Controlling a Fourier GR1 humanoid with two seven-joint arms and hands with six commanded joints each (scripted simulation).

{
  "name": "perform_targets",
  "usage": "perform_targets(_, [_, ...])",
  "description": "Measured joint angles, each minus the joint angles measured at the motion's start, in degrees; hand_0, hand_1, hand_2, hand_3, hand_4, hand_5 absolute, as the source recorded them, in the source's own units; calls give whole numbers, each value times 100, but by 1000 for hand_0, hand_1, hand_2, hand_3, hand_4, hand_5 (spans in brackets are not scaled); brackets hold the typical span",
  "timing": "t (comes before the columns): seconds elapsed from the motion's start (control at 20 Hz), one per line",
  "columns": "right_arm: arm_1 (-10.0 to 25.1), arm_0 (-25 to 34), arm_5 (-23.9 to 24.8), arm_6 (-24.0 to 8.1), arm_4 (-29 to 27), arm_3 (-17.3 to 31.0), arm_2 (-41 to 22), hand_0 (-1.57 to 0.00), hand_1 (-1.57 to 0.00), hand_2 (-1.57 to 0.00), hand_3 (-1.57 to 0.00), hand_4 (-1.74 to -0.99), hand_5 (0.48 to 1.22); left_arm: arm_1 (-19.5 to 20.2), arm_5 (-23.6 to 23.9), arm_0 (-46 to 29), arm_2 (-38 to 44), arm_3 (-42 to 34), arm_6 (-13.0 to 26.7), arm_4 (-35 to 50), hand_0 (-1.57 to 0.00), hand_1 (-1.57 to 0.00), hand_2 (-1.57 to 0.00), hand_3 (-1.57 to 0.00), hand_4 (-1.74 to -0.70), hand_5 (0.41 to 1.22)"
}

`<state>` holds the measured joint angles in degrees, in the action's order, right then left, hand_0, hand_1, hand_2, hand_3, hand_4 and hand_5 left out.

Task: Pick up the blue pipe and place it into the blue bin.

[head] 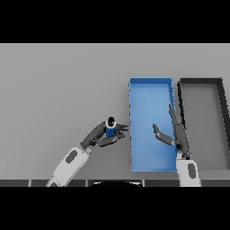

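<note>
Here the left hand curls its fingers round the upright blue pipe at frame centre; the blue bin lies just right, where the right hand hovers open

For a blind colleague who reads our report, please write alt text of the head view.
The robot's left hand holds a small blue pipe upright, just left of an open blue bin on a grey table. Its right hand hangs open over the bin's right side, and a dark grey bin stands further right.

1 blue pipe | 1 blue bin | 1 dark bin | 2 hands: left hand, right hand
</note>
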<state>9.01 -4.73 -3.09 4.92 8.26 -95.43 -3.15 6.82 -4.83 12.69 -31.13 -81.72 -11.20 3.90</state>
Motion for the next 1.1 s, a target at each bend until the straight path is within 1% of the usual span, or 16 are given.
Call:
perform_targets(0.05, [29, -37, 6, 63, 33, -33, -3, 1, 1, 1, 1, -1213, 639, -14, 14, 50, 34, -90, 34, 1, -1537, -1542, -1546, -1545, -1467, 1210])
perform_targets(0.15, [25, 16, 43, 18, 102, -98, -41, 1, 1, 1, 1, -1194, 642, -57, -87, 80, -23, -340, 198, 34, -1549, -1553, -1555, -1554, -1466, 1214])
perform_targets(0.2, [41, 4, 53, 1, 112, -65, -20, 1, 1, 1, 1, -1184, 643, -82, -105, 128, -55, -458, 211, -9, -1554, -1556, -1558, -1558, -1465, 1215])
perform_targets(0.25, [83, -36, 53, 72, 126, -80, -3, 1, 1, 1, 1, -1176, 643, -47, -140, 184, -26, -634, 212, 14, -1557, -1559, -1561, -1560, -1466, 1217])
perform_targets(0.3, [133, -78, 31, 92, 129, -105, 12, 1, 1, 1, 1, -1170, 644, -70, -194, 245, -40, -674, 367, 20, -1560, -1562, -1563, -1563, -1466, 1217])
perform_targets(0.4, [133, 30, 60, -19, 148, -59, 24, 1, 1, 1, 1, -1158, 643, -120, -232, 243, -126, -839, 627, -33, -1564, -1565, -1566, -1566, -1466, 1219])
perform_targets(0.45, [116, -52, 37, 137, 120, -125, 8, 1, 1, 1, 1, -1155, 642, -91, -269, 316, -55, -881, 723, 8, -1565, -1566, -1567, -1567, -1467, 1219])
perform_targets(0.55, [131, -22, 50, 112, 121, -42, 41, 1, 1, 1, 1, -1145, 643, -124, -313, 273, -84, -845, 807, -80, -1567, -1568, -1568, -1568, -1466, 1220])
perform_targets(0.7, [24, -257, 200, 231, 222, -187, 3, 1, 1, 1, 1, -1138, 643, -196, -345, 214, -67, -769, 724, -182, -1569, -1569, -1570, -1570, -1466, 1220])
perform_targets(0.8, [-88, -518, 345, 255, 315, -387, -40, 1, 1, 1, 1, -1188, 643, -206, -357, 283, 0, -793, 788, -210, -1570, -1570, -1570, -1570, -1466, 1220])
perform_targets(0.85, [-116, -666, 404, 263, 322, -548, -35, 1, 1, 1, 1, -1191, 642, -216, -384, 242, 6, -789, 789, -214, -1570, -1570, -1570, -1570, -1466, 1220])
perform_targets(0.9, [-203, -723, 491, 186, 387, -632, -79, 1, 1, -2, 1, -1184, 642, -199, -434, 264, 57, -754, 760, -205, -1570, -1570, -1570, -1570, -1467, 1220])
perform_targets(0.95, [-175, -743, 517, 145, 390, -709, -54, 1, 1, -20, 1, -1187, 642, -195, -471, 181, 26, -825, 695, -220, -1570, -1570, -1571, -1571, -1467, 1220])
perform_targets(1.0, [-174, -755, 468, 217, 299, -751, -38, 1, -2, -41, 1, -1195, 648, -189, -511, 180, 42, -819, 683, -232, -1571, -1571, -1571, -1571, -1467, 1221])
perform_targets(1.05, [-154, -723, 215, 435, -83, -815, 14, 1, -12, -67, 0, -1198, 641, -171, -549, 236, 106, -822, 720, -209, -1571, -1571, -1571, -1571, -1467, 1221])
perform_targets(1.1, [-149, -778, -149, 558, -555, -941, 15, 1, -22, -89, -1, -1202, 624, -256, -554, 203, 37, -824, 732, -268, -1571, -1571, -1571, -1571, -1467, 1221])
